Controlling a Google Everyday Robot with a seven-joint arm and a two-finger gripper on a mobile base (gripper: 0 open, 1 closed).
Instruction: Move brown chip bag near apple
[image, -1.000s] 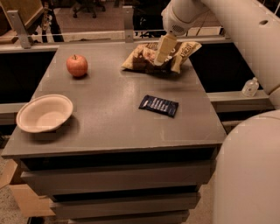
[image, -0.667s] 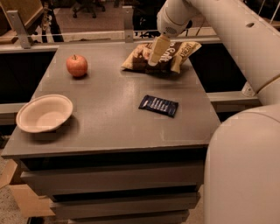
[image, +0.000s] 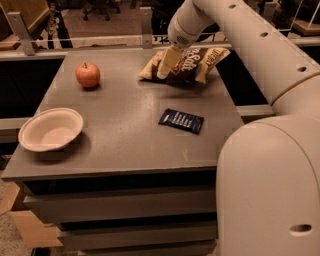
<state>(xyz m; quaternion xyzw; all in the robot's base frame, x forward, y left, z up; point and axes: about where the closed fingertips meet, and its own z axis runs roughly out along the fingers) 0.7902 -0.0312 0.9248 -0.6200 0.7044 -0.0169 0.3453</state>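
Observation:
The brown chip bag (image: 192, 64), dark brown and tan with white lettering, lies at the back right of the grey table (image: 125, 130). The apple (image: 87, 75), red-orange with a short stem, sits at the back left, well apart from the bag. My gripper (image: 166, 65) hangs from the arm at the bag's left end, its cream finger (image: 169, 61) down over the bag's left edge, right at the bag.
A small flat dark-blue packet (image: 181, 120) lies right of the table's middle. A cream bowl (image: 50, 129) stands at the front left. A rail (image: 100, 40) runs behind the table. The robot's white body (image: 270, 190) fills the lower right.
The arm and gripper have swung leftwards, from over the middle of the bag to its left end. The bag, apple, packet and bowl stand where they were.

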